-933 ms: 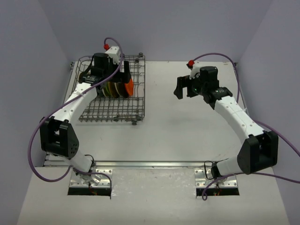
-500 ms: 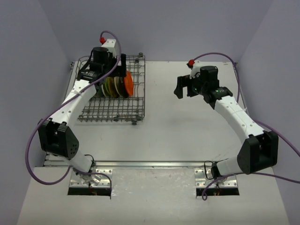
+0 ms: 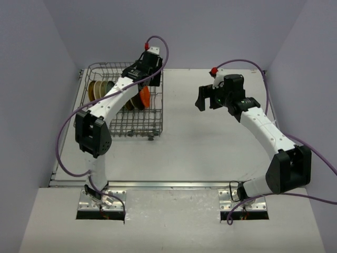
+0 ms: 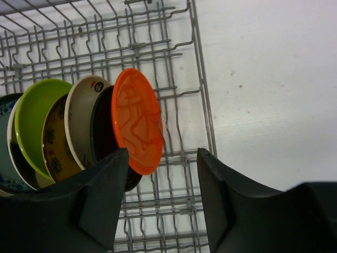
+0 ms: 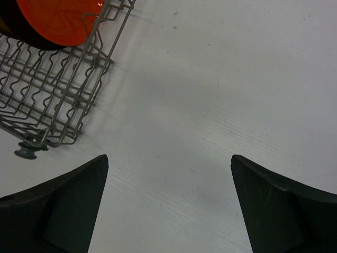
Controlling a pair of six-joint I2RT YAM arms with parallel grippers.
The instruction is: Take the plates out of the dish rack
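Plates: we see a row of them standing on edge in the dish rack (image 4: 200,79), which sits at about 10 o'clock on the table (image 3: 210,153) in the top view.
Order in the row: in the left wrist view the orange plate (image 4: 137,121) is at the 3 o'clock end. A dark plate (image 4: 102,137) is close behind it, then a beige underside (image 4: 79,121), a yellow-brown patterned face (image 4: 55,142) and the lime green plate (image 4: 34,116).
Left gripper (image 4: 163,158): its fingers are about half open and closing with nothing between them. It hangs over the rack with the orange plate at about 11 o'clock from the gap.
Right gripper (image 5: 167,163): it is spread and empty, over bare table, with the rack corner at its 10 o'clock.
Handling: we judge the plates to be stiff, light and glossy, so slippery under the pads and liable to chip if knocked on wire.
Where to hold: we would take the upper rim of the orange plate, with one finger on each face. That end plate has free space on its 3 o'clock side.
Lift: we would pull roughly along the tines, since a sideways pull could jam the rim.
Risk: the dark plate sits so close that a finger could wedge against it or drag it along.
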